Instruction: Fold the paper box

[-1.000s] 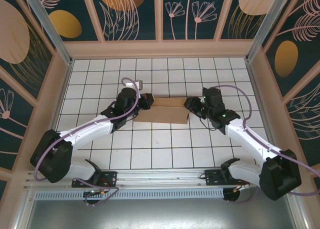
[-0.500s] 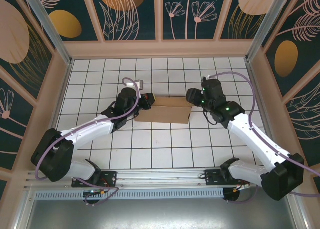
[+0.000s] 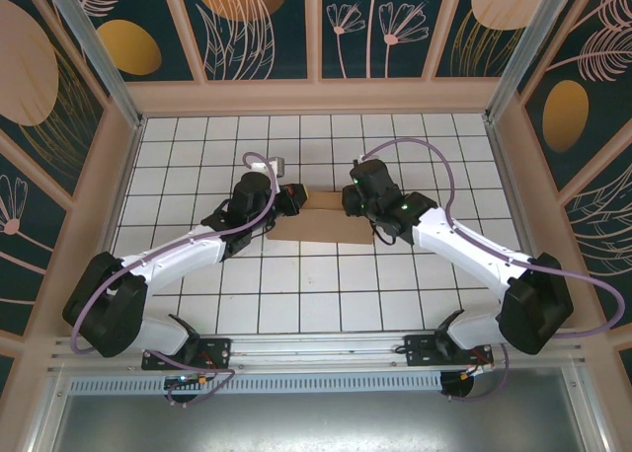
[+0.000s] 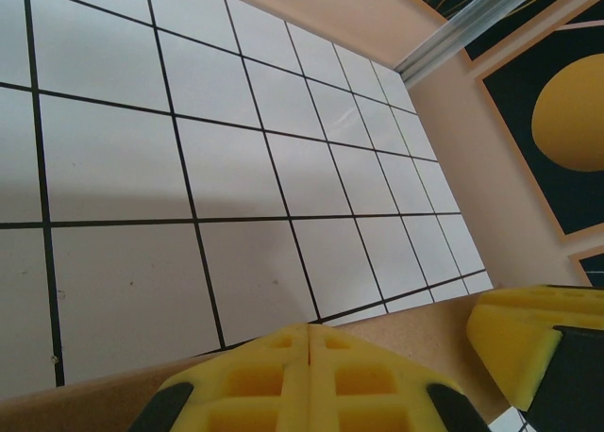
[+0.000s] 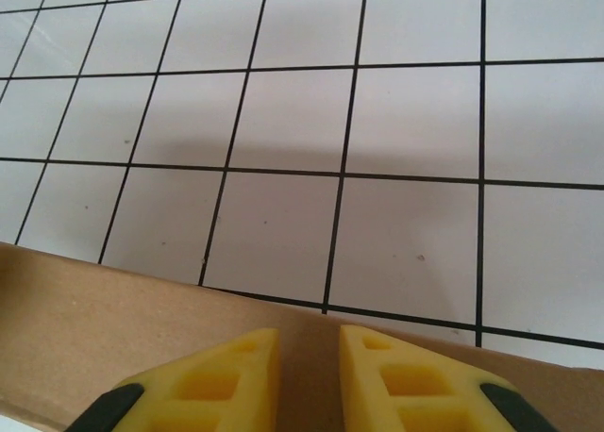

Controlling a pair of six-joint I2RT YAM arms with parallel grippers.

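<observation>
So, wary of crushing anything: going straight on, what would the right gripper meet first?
Probably the paper box, right at the fingertips of the right gripper; depth is unclear. Beyond it, tiled table.

Left pincer [image 3: 293, 197] and right pincer [image 3: 351, 201] are at the paper box [image 3: 326, 226] (brown, standing up).

The left arm [image 3: 188, 250] stretches to the paper box's [image 3: 331, 227] left end, and the left gripper [image 4: 310, 333] has its fingers pressed together. The right arm [image 3: 464, 247] bends inward over the box's far right edge. The right gripper's [image 5: 310, 342] fingers are slightly parted.
</observation>
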